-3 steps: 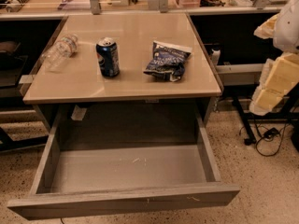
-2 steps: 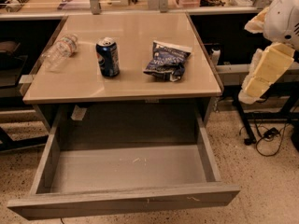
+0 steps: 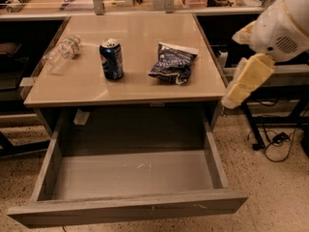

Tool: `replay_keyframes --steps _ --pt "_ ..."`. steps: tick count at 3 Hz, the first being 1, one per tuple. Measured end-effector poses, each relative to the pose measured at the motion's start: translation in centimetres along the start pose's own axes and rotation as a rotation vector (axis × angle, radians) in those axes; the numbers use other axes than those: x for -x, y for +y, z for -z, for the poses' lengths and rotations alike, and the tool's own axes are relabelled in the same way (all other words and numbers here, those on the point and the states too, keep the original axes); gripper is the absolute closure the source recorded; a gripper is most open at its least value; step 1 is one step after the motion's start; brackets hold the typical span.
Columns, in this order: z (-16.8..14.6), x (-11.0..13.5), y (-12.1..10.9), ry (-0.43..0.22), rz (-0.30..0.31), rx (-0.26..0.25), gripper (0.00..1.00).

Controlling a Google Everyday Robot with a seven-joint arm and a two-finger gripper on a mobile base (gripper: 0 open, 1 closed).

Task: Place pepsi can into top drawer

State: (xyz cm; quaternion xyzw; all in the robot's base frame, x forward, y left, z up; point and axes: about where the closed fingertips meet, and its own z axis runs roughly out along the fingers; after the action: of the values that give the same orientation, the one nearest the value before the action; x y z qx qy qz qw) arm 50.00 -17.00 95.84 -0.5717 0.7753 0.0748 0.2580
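Observation:
The pepsi can (image 3: 111, 58) stands upright on the beige tabletop (image 3: 135, 33), left of centre, dark blue with a silver top. The top drawer (image 3: 130, 175) is pulled fully open below the tabletop; its pale grey floor is bare and its flat front panel (image 3: 125, 210) is nearest to me. My gripper (image 3: 231, 99) hangs at the end of the white and cream arm (image 3: 277, 30), off the table's right edge well above tabletop height. It is well to the right of the can and holds nothing that I can see.
A clear plastic water bottle (image 3: 60, 54) lies on its side at the table's left. A dark blue and white snack bag (image 3: 173, 63) lies right of the can. Shelves with clutter run behind. Cables (image 3: 275, 139) and a stand leg lie on the floor at right.
My arm has swung leftward toward the table's right edge, and the gripper end now sits closer to the table corner. The can, bottle, bag and drawer have not moved.

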Motion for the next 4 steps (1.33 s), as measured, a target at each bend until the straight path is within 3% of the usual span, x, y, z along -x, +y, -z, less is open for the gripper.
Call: replay_keyframes --steps 1,2,3,4 --pt "-3.8 6.4 -1.6 -0.231 0.022 0.079 0.00" --pt "-5.2 12.4 -3.4 -0.392 0.071 0.115 0.00" --pt "-5.2 12.4 -3.4 -0.393 0.072 0.115 0.00" --pt "-7.8 14.7 -4.5 -0.484 0.096 0.126 0.00"
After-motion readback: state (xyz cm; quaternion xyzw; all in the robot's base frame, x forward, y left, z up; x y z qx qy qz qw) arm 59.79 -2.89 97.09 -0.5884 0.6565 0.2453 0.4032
